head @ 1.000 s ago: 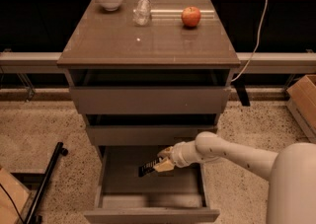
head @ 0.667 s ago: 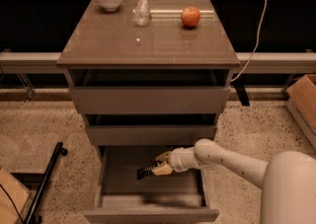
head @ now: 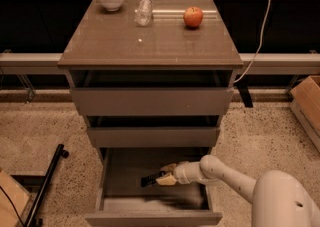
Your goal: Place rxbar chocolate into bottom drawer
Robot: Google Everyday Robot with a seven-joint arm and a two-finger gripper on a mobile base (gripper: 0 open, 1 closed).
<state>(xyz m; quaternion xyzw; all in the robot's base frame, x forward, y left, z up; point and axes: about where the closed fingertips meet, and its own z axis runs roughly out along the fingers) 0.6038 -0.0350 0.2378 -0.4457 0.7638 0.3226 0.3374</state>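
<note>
Pincer [head: 165, 177] clamped on the one rxbar chocolate [head: 149, 179], dark flat oblong, inside the open bottom drawer [head: 127, 192]; I count three drawers [head: 152, 102].

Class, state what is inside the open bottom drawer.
Inside the bottom drawer, the gripper holds the rxbar chocolate. Its gripped end and the floor beneath the arm are covered.

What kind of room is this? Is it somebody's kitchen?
Probably a robot test lab, not a kitchen: speckled hard floor, a dangling cable, a cardboard box. The claw holds the rxbar chocolate inside the open bottom drawer.
</note>
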